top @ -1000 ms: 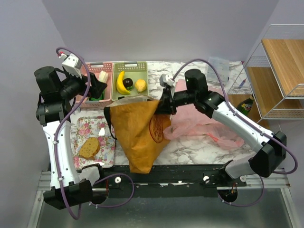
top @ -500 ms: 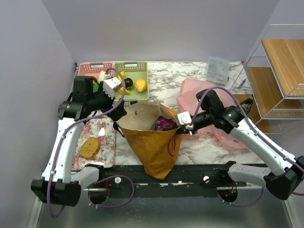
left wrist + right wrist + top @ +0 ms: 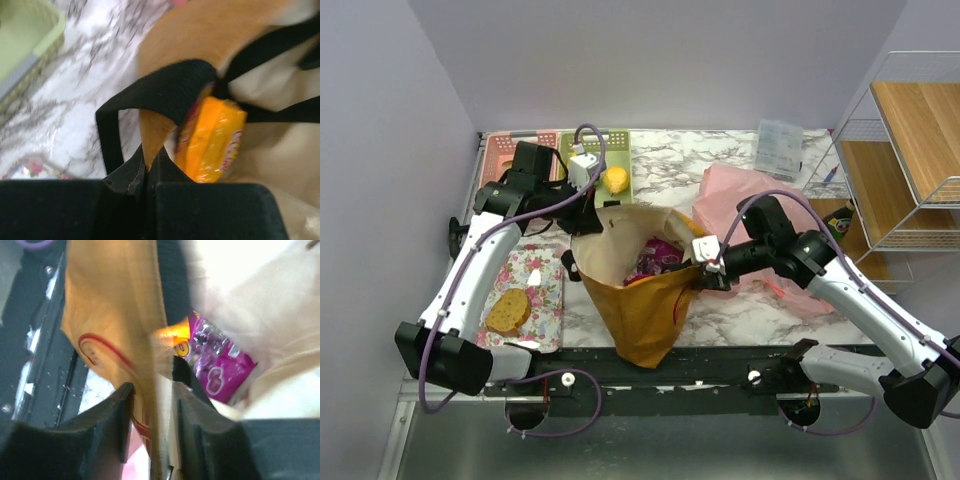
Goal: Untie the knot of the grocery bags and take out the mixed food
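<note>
Two grippers, one mustard tote point(image 3: 645, 310)!
My left gripper point(image 3: 148, 160) clamps its far rim; my right gripper point(image 3: 150, 390) straddles the right wall, jaws parted. Inside: one orange packet point(image 3: 215, 135), one purple packet point(image 3: 217, 365).

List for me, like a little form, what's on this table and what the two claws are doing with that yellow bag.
Yellow bag: mouth open, near the table's front edge
Inside it: purple packet, orange packet
Left gripper: shut on the bag's far rim, beside a black strap
Right gripper: fingers astride the bag's right rim; grip unclear
Pink bag: crumpled, right of the yellow bag
Lemon: in the green basket
Bread slice: on the flowered tray
</note>
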`<state>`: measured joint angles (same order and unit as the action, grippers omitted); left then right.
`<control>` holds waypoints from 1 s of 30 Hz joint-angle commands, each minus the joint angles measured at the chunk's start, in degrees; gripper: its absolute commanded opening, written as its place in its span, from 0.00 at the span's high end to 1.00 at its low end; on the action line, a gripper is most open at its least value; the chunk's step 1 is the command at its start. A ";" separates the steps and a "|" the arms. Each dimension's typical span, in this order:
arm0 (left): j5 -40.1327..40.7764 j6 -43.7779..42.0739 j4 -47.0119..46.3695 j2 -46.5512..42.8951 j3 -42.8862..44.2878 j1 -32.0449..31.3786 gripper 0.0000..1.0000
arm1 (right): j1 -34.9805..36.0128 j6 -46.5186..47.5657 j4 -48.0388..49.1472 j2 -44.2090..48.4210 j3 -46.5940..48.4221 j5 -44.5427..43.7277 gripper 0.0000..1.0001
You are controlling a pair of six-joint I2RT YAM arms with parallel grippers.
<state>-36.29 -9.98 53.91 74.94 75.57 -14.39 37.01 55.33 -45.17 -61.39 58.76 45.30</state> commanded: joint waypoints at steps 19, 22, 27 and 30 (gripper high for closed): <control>-10.28 -22.76 -0.64 -11.30 7.35 -10.27 1.00 | -0.38 -32.95 10.33 -9.68 21.03 -9.86 0.00; -12.80 -23.37 0.70 -10.30 9.58 -10.62 1.00 | 0.30 -30.54 14.15 -10.32 17.02 -13.44 0.00; -8.11 -17.86 -1.14 -9.11 10.82 -11.18 1.00 | 1.35 -24.44 12.80 -13.28 15.41 -17.92 0.30; -9.20 -17.38 2.23 -8.47 11.71 -11.18 1.00 | 1.39 -25.60 14.01 -13.01 14.46 -22.22 0.86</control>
<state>-41.91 -29.41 56.10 66.61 83.72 -25.19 38.24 28.34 -32.71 -75.00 74.04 30.68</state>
